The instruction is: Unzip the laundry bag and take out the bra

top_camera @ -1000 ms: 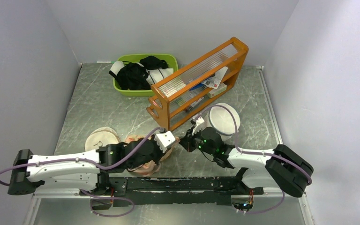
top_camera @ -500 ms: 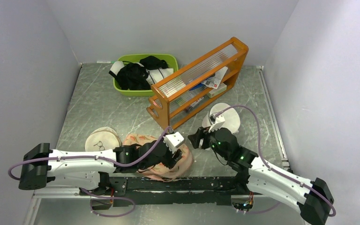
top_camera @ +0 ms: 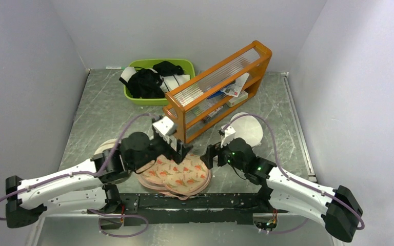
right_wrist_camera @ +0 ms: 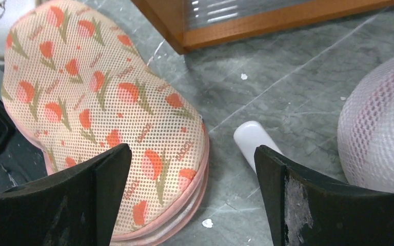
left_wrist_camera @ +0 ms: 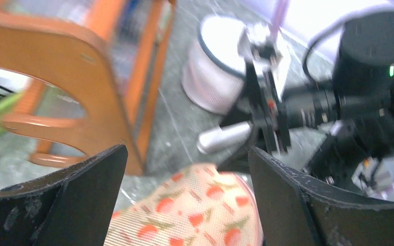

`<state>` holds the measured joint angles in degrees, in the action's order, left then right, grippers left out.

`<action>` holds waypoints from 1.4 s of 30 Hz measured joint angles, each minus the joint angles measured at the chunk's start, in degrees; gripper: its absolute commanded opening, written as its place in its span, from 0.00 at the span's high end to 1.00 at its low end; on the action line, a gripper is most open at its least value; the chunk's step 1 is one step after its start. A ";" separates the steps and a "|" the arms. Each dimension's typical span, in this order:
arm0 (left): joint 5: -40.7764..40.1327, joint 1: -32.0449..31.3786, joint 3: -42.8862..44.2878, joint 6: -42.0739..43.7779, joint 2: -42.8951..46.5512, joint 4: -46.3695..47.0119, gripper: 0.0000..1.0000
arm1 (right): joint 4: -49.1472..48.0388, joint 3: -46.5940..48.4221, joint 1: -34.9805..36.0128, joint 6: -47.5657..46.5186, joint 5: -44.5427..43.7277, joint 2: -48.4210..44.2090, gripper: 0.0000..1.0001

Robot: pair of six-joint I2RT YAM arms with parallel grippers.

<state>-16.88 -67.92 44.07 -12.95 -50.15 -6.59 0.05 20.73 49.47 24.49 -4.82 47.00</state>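
Observation:
The laundry bag (top_camera: 177, 175), peach-pink mesh with an orange-red and green print and a pink zipper rim, lies flat near the table's front edge. It shows in the right wrist view as the laundry bag (right_wrist_camera: 97, 102) and, blurred, in the left wrist view as the laundry bag (left_wrist_camera: 195, 210). My left gripper (top_camera: 178, 149) hangs open high above the bag's far edge, with nothing between its fingers (left_wrist_camera: 187, 154). My right gripper (top_camera: 209, 155) stands open at the bag's right end (right_wrist_camera: 192, 154), its left finger over the bag's rim. The bra is hidden.
An orange wooden rack (top_camera: 215, 89) stands right behind the bag. A green basin (top_camera: 184, 65) holding black clothes sits at the back. A white mesh bag (top_camera: 246, 128) is beside the right arm, and a round beige pouch (top_camera: 107, 149) is partly under the left arm.
Both grippers went from shut to open. The left gripper rose off the bag and moved back toward the rack. The bag, bunched under the left gripper before, now lies flat and uncovered.

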 measured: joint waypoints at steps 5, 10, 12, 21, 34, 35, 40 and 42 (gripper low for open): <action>-4.90 5.90 6.03 3.17 2.03 -2.62 0.02 | -1.40 0.07 1.55 -2.56 3.17 2.51 0.09; -7.26 12.37 8.02 4.33 0.35 -4.07 0.02 | -2.86 2.21 10.95 -5.18 3.06 7.10 0.09; -6.62 16.50 8.02 4.22 -1.09 -5.73 0.02 | -2.75 4.35 16.00 -6.56 1.95 10.03 0.09; -5.16 32.70 7.23 3.43 2.12 -10.71 0.02 | 1.99 16.24 32.74 -13.09 -5.86 22.67 0.11; -12.59 33.66 1.60 2.91 12.35 -10.34 0.02 | 15.37 25.18 42.21 -17.94 -19.32 38.56 0.40; -12.59 33.66 1.60 2.99 12.22 -10.34 0.02 | 15.69 25.18 42.21 -17.94 -19.93 39.17 0.45; -12.35 33.66 1.60 3.32 11.28 -10.34 0.02 | 15.61 25.18 42.21 -17.86 -21.68 39.82 0.61; -11.89 33.66 1.60 3.52 10.73 -10.34 0.02 | 15.23 25.16 42.21 -17.75 -22.12 39.67 0.62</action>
<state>-28.77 -34.26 45.67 -9.43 -39.42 -16.93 15.29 45.89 91.68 6.74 -26.94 86.67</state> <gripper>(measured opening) 0.984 0.399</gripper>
